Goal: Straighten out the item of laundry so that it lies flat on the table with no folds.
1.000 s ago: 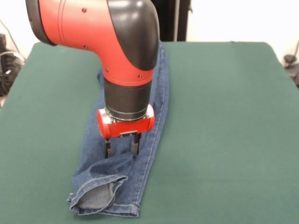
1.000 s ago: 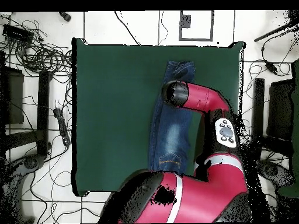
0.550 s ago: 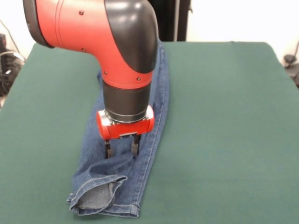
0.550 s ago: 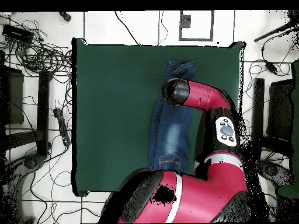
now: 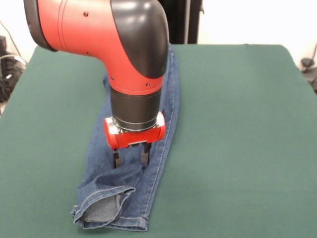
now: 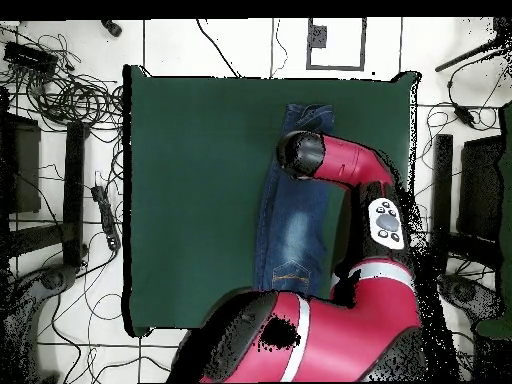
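Jeans (image 5: 148, 148) lying lengthwise on the green tabletop (image 5: 237, 124), folded in half along their length, one leg stacked on the other; in the overhead view, stretched along the tabletop's right-of-centre strip (image 6: 290, 225), waistband toward the robot's base, cuffs toward the far edge. Top cuff (image 5: 101, 206) turned back near the front edge of the front view, showing its paler inside. Gripper (image 5: 130, 158) poised straight down over the lower leg, just behind that turned cuff, fingers (image 5: 116, 159) spread apart and holding nothing, tips at or just above the denim; contact could not be told. Step in hand, judged: settling onto the upper leg to pinch its top layer only. Next move likely called for: closing on a single layer of denim near the cuff, lifting slightly, then drawing sideways across open tabletop to swing the upper leg off the lower one. Risk: catching both layers and dragging the whole garment instead of unfolding it. Cuff fold left for smoothing afterwards.
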You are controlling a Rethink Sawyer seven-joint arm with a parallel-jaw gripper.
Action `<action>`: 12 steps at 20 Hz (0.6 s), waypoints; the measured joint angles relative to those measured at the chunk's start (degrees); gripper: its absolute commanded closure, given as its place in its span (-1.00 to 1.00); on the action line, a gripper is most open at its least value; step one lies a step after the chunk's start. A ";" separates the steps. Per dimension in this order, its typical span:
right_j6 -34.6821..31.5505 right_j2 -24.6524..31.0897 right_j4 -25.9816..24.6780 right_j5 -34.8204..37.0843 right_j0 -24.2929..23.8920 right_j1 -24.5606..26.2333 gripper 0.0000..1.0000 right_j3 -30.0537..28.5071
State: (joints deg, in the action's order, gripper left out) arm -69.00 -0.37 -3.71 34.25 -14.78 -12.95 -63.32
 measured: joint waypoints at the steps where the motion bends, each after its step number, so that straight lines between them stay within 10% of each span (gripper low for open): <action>1: 0.00 0.01 0.05 0.19 0.05 0.00 -1.00 0.09; 12: -0.05 -0.91 1.92 4.64 1.91 -0.09 -1.00 2.89</action>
State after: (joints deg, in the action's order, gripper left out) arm -69.04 -1.28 -1.80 38.90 -12.88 -13.04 -60.44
